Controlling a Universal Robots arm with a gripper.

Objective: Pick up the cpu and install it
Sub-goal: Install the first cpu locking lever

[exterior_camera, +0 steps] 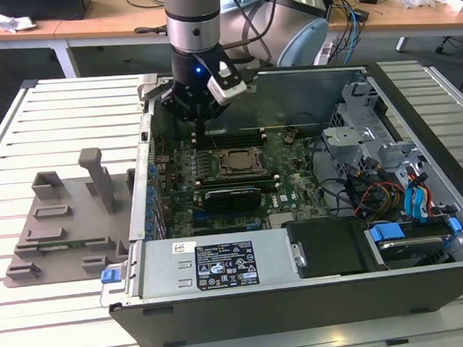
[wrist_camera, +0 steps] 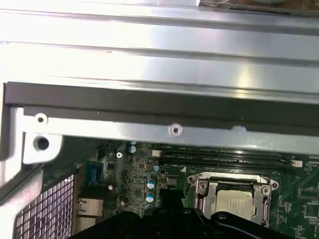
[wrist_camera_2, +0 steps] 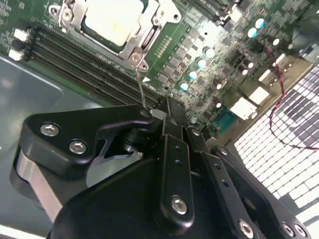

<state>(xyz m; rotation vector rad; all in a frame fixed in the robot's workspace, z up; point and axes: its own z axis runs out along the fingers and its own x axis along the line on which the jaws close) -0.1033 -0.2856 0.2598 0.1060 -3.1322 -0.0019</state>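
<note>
Cpu (wrist_camera_2: 115, 20), silvery, lies seated in its socket frame (wrist_camera_2: 144, 37) at the second wrist view's upper left, while the gripper (wrist_camera_2: 167, 115), fingers pressed together and empty, pinches toward the thin retention lever (wrist_camera_2: 139, 82), apparently for locking.

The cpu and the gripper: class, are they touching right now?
Apart. In the second wrist view the cpu sits in its socket, with memory slots and bare board between it and the shut gripper.

Hidden and cut-off parts

We see the small square silver-topped cpu (wrist_camera_2: 110, 21) cut by the frame edge in the second wrist view; the black metal gripper (wrist_camera: 172, 219) covers its near edge in the first wrist view.
</note>
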